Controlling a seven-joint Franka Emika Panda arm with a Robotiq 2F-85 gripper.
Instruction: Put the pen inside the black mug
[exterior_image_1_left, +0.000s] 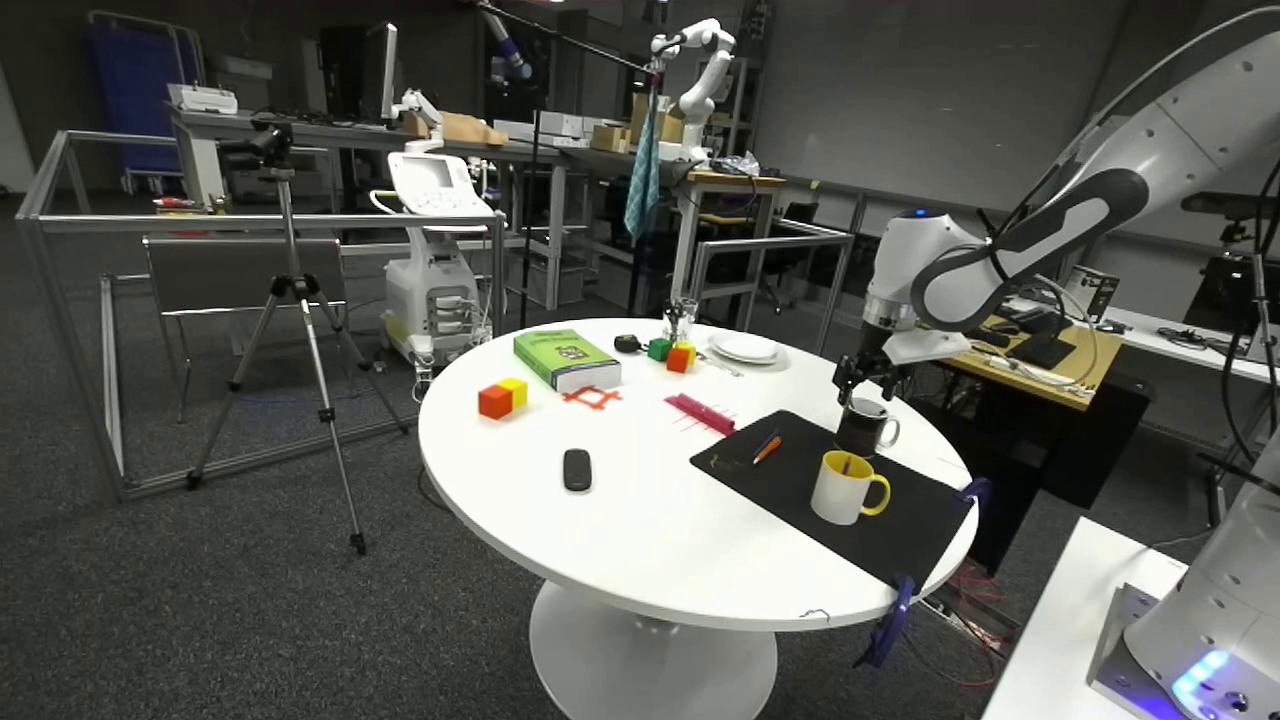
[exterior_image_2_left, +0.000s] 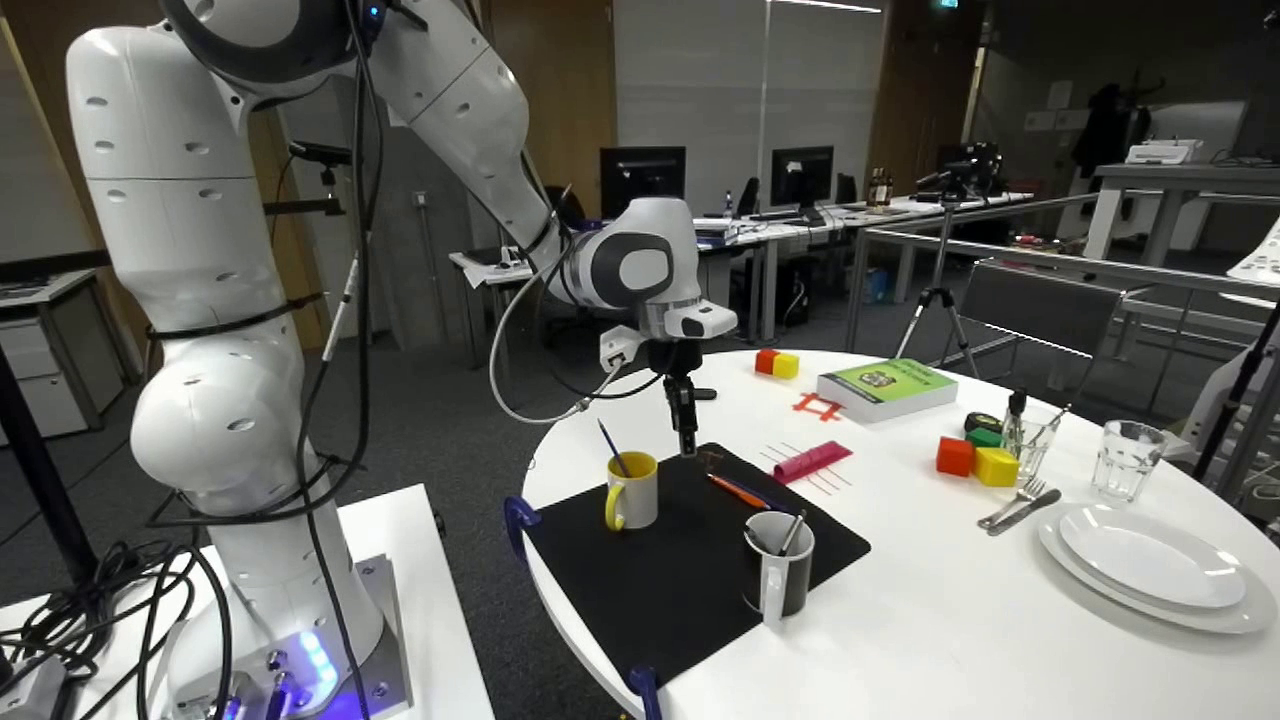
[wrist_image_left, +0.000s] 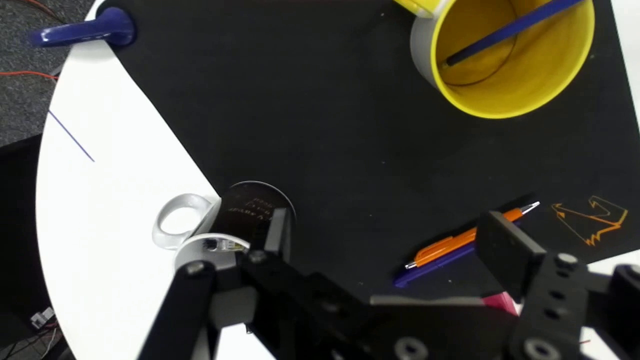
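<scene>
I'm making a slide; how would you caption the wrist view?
Open jaws over a mat: orange pen, blue pen, yellow mug and, at its edge, black mug.

Dim overall | tabletop (exterior_image_1_left: 640, 540) bright white | light strip (exterior_image_2_left: 826, 5) glowing overhead | wrist view: jaws soft-focused

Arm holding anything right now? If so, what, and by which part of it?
Nothing: the pincer stands open, and the orange pen lies on the black mat.
</scene>
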